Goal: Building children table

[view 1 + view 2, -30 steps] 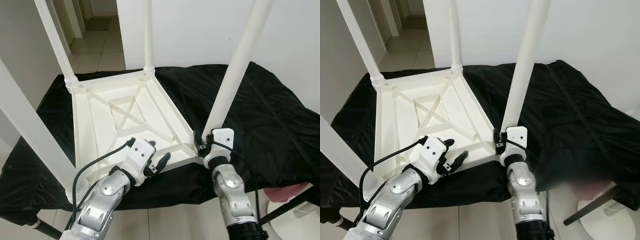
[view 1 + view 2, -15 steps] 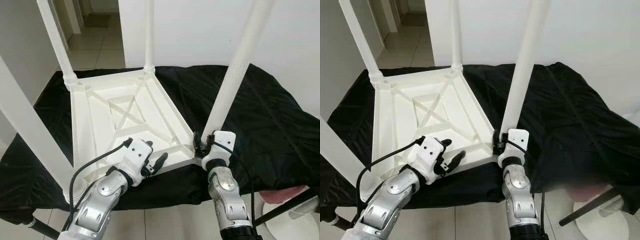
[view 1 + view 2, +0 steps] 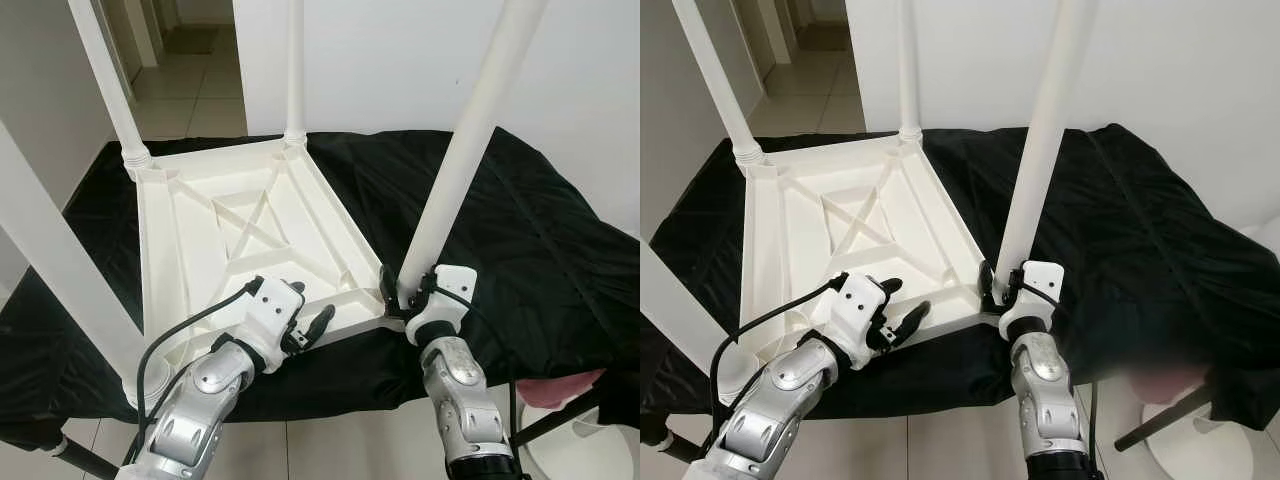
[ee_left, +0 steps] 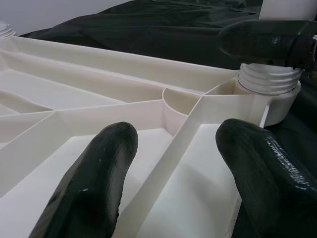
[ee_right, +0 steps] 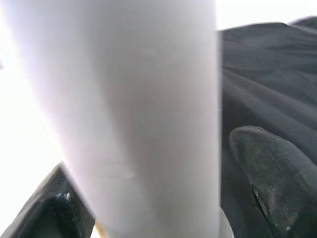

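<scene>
So the white plastic kids' table (image 3: 240, 240) is flipped upside down on a work surface draped in black cloth (image 3: 520, 230), with all four white legs sticking up from its corners. The right gripper (image 3: 405, 290) is at the bottom of the near-right leg (image 3: 455, 170), right where it meets the corner socket, one black finger on each side of the tube but open around it, so it hasn't got the leg clamped. In the right wrist view that leg sits between the two fingers (image 5: 270, 183) with the black cloth behind. The left gripper (image 3: 305, 318) is over the near edge of the tabletop's ribbed underside, fingers spread wide and holding nothing. The left wrist view shows its two fingertips (image 4: 99, 178) apart over one of the raised ribs, looking toward the threaded collar of the near-right leg. Behind the table there's a white wall and a tiled hallway floor (image 3: 190, 95).
</scene>
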You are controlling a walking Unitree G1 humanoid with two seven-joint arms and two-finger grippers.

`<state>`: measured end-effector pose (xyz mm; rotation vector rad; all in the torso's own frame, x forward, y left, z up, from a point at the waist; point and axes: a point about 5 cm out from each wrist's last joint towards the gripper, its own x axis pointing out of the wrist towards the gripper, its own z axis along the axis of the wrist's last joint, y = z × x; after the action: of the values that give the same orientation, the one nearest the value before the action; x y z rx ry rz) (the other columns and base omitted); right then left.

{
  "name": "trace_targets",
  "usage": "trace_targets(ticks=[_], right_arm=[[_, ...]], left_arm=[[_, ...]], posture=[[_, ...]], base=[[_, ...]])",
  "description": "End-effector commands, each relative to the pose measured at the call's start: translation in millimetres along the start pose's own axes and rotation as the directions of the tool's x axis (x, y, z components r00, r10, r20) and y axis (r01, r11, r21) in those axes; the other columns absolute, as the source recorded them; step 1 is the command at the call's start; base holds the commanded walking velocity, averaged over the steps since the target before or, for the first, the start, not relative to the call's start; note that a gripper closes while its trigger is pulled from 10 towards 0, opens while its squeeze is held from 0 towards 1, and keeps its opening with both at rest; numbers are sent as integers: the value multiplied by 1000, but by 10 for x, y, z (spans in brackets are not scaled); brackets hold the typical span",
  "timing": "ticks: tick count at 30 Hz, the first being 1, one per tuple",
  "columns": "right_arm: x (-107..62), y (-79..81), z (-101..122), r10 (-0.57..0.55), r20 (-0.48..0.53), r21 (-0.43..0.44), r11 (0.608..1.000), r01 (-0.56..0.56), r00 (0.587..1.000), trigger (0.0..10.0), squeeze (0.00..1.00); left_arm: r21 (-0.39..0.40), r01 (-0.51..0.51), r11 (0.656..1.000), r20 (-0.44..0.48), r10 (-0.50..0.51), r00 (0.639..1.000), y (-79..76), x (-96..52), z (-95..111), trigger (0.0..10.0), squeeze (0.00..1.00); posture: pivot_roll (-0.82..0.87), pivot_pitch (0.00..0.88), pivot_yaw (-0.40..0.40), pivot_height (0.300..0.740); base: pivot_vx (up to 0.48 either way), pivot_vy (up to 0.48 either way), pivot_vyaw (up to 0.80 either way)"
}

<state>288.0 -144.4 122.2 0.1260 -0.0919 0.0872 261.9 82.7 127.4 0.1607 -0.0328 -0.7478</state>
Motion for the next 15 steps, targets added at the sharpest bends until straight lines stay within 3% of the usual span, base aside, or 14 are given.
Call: trace_targets(ticks=[1, 9, 12, 13, 15], right_arm=[[-8, 15, -26, 61, 9, 1, 998, -61, 998, 10000, 0], [20, -18, -1, 179, 13, -27, 983, -179, 984, 10000, 0], [25, -86, 17, 290, 12, -93, 953, -288, 957, 10000, 0], [29, -133, 17, 337, 0, -111, 936, -335, 941, 10000, 0], [27, -148, 15, 381, -13, -115, 918, -379, 925, 10000, 0]], left_arm=[[13, 15, 1000, 5, -15, 1000, 1, -24, 11, 10000, 0], [-3, 88, 996, 35, -88, 996, -71, -29, 53, 10000, 0], [27, 148, 989, -3, -148, 989, -104, -70, -1, 10000, 0], [70, 192, 979, -41, -190, 981, -134, -100, -42, 10000, 0], [64, 211, 975, -49, -208, 977, -147, -113, -52, 10000, 0]], posture=[[-4, 0, -11, 740], [0, 0, -4, 740], [1, 0, 0, 740], [2, 0, -1, 740], [2, 0, 1, 740]], base=[[0, 0, 0], [0, 0, 0], [0, 0, 0], [0, 0, 0], [0, 0, 0]])
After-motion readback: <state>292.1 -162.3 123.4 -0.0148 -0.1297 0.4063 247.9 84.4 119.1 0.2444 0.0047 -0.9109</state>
